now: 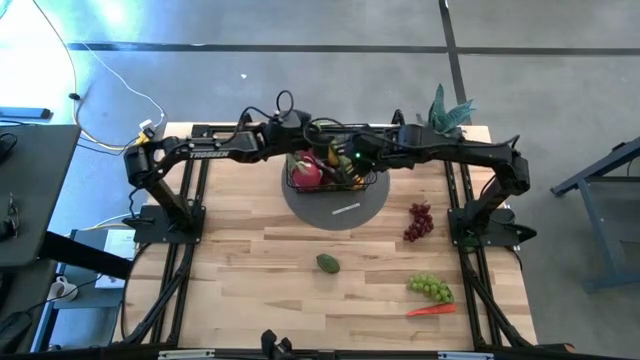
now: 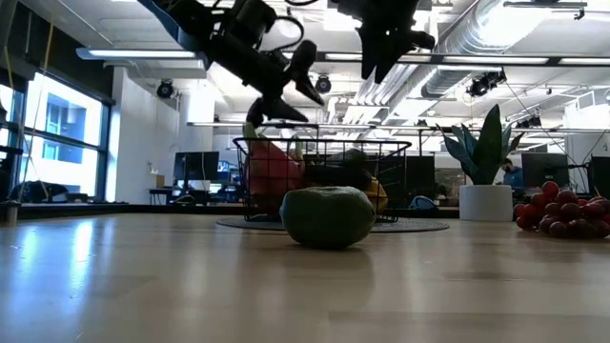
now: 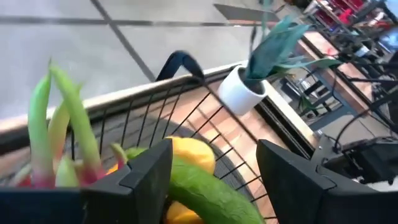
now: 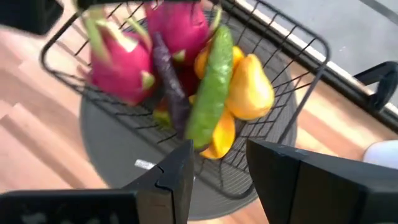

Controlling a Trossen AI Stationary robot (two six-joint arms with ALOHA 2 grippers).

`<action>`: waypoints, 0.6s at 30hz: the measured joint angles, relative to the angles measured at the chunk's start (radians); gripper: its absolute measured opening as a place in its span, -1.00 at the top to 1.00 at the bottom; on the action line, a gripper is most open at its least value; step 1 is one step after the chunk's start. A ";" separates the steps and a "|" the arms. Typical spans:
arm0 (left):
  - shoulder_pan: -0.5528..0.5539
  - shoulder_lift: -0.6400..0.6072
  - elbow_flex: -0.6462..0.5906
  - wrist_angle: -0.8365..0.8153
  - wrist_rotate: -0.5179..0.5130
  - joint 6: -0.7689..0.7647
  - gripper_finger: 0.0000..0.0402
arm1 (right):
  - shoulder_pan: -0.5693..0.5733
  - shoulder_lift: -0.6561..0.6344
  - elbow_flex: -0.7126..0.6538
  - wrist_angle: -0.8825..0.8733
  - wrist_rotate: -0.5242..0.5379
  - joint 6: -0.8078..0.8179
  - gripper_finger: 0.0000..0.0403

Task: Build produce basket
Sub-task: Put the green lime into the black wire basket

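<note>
Room: an open workshop hall with ceiling ducts and strip lights behind the light wooden table (image 1: 260, 270).
Basket: the black wire basket (image 1: 330, 182) sits on a round grey mat (image 1: 335, 208) at about 12 o'clock on the table, near the far edge.
Basket contents: two pink dragon fruits (image 4: 118, 59), a long green cucumber (image 4: 210, 87), a thin purple eggplant (image 4: 171, 87), a yellow pear-shaped fruit (image 4: 250, 87) and orange pieces underneath.
Left tool: the left tool (image 1: 322, 142) hangs over the basket's far side; its two dark fingers (image 3: 146, 171) stand well apart with nothing between them, the cucumber lying just below.
Right tool: the right tool (image 1: 352, 160) hovers above the basket from the 3 o'clock side; its fingers (image 4: 177, 174) stand partly apart, and nothing shows in the gap.
Loose produce: a green fruit (image 1: 327, 263) at the table's middle; red grapes (image 1: 419, 221) at 3 o'clock; green grapes (image 1: 430, 288) and a carrot (image 1: 430, 310) towards 5 o'clock.
Plant: a potted plant (image 1: 447, 110) in a white pot at the far right corner.
</note>
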 joint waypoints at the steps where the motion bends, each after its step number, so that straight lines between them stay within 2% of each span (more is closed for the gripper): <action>1: 0.000 -0.007 0.004 -0.002 0.001 0.018 -0.11 | 0.008 0.000 0.000 -0.001 -0.002 0.009 0.36; 7: 0.000 -0.085 0.009 -0.066 0.008 0.123 -0.11 | 0.058 0.000 0.000 -0.002 -0.030 0.102 0.36; 18: -0.020 -0.347 0.009 -0.425 -0.004 0.320 -0.11 | 0.149 0.000 0.000 -0.002 -0.177 0.265 0.36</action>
